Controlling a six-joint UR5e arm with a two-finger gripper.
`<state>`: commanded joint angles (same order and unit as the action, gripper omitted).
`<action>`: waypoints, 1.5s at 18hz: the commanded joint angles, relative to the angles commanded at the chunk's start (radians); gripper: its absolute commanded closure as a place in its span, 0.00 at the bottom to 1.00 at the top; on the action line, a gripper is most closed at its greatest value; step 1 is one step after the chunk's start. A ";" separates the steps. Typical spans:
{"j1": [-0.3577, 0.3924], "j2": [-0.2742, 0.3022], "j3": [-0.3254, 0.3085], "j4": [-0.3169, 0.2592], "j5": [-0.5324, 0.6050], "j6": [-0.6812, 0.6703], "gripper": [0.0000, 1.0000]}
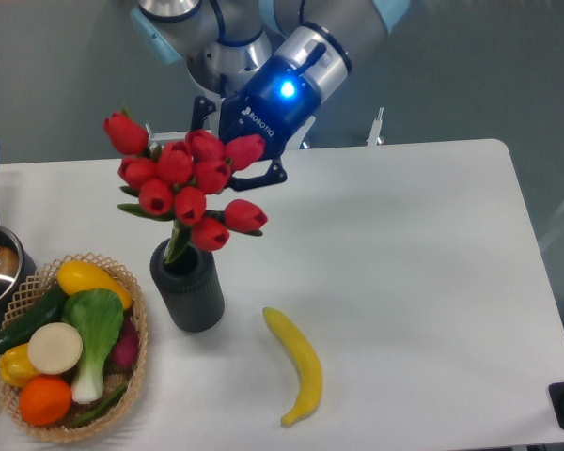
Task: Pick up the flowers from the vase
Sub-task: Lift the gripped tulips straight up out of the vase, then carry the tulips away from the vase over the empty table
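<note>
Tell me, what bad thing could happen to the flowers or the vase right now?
The flowers are lifted, but their green stems still seem to dip into the vase mouth. If they drag on the rim, the vase might tip toward the banana. The gripper holds the bunch from behind, with the grip itself hidden, so a bud might slip loose.

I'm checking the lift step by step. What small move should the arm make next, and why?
Probably keep raising straight up a little. The gripper appears shut on the flowers, but the green stems reach down to the mouth of the vase, so they do not look clear yet. Moving sideways now might tip the vase.
</note>
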<state>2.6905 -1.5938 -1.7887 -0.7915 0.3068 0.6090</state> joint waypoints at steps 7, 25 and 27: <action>0.124 -0.006 0.062 0.005 0.092 0.233 1.00; 0.209 -0.242 0.140 0.000 0.874 0.529 1.00; 0.161 -0.268 0.146 0.000 0.965 0.532 1.00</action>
<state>2.8519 -1.8621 -1.6429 -0.7915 1.2713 1.1413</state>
